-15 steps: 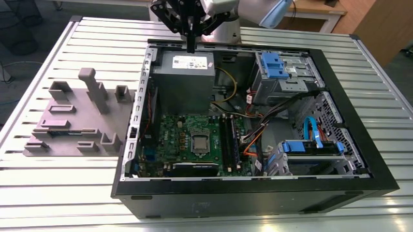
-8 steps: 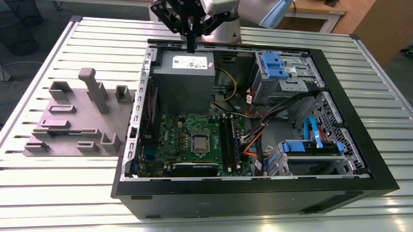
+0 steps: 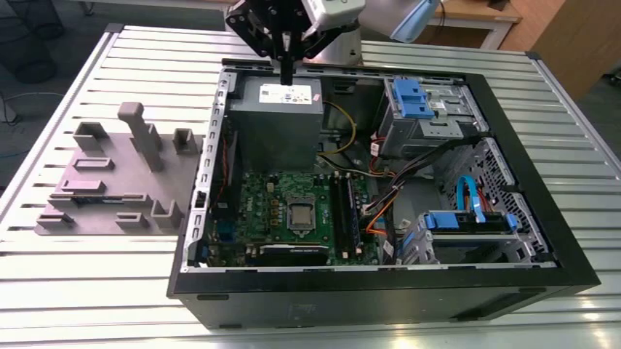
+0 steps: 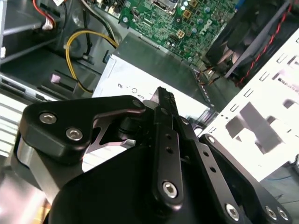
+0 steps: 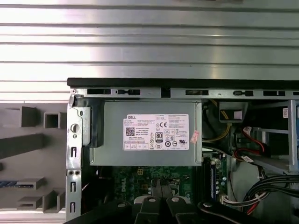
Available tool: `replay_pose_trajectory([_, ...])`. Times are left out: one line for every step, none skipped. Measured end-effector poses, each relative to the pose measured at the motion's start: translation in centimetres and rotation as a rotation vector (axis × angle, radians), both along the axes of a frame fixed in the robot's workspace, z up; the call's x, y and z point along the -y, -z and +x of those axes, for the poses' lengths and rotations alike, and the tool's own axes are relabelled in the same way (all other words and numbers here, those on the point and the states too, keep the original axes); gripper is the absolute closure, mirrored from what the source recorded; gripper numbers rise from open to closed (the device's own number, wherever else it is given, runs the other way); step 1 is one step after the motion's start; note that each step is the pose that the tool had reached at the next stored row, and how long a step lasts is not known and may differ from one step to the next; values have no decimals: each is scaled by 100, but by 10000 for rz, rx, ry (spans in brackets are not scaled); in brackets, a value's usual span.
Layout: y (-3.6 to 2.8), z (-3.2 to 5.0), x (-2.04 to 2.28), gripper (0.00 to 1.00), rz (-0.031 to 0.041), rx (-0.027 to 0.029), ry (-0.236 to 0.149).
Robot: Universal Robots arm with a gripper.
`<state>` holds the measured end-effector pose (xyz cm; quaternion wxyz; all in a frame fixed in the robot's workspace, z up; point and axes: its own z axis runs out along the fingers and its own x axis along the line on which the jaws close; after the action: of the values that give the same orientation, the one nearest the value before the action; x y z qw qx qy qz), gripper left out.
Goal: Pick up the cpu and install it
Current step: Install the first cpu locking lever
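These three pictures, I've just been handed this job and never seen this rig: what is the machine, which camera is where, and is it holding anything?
The machine is a single robot arm ending in a black metal gripper. The exterior view looks down from off the arm at a ribbed metal table carrying an open black computer case and, on the exterior view's left, a mauve-grey plastic tray with upright blocks. The two wrist views ride on the arm. The gripper hangs over the grey metal power supply box, fingers together, with nothing visible between them. In the green motherboard, the metal-framed socket has something silvery at its centre; whether that is the CPU I cannot tell.
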<state>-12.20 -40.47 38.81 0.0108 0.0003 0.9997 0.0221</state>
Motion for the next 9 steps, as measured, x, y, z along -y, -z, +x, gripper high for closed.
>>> replay_pose_trajectory([8, 0, 0, 90, -1, 0, -198])
replay_pose_trajectory([16, 0, 0, 90, 0, 0, -377])
replay_pose_trajectory([23, 0, 0, 90, 0, 0, -550])
replay_pose_trajectory([29, 1, 7, 90, -2, -1, -633])
replay_pose_trajectory([34, 0, 26, 90, -2, -2, -657])
replay_pose_trajectory([40, 0, 52, 90, 0, -1, -665])
replay_pose_trajectory([44, 0, 80, 90, 1, -1, -671])
replay_pose_trajectory([49, 0, 105, 90, 0, -1, -677])
replay_pose_trajectory([53, 0, 131, 90, 0, -1, -683])
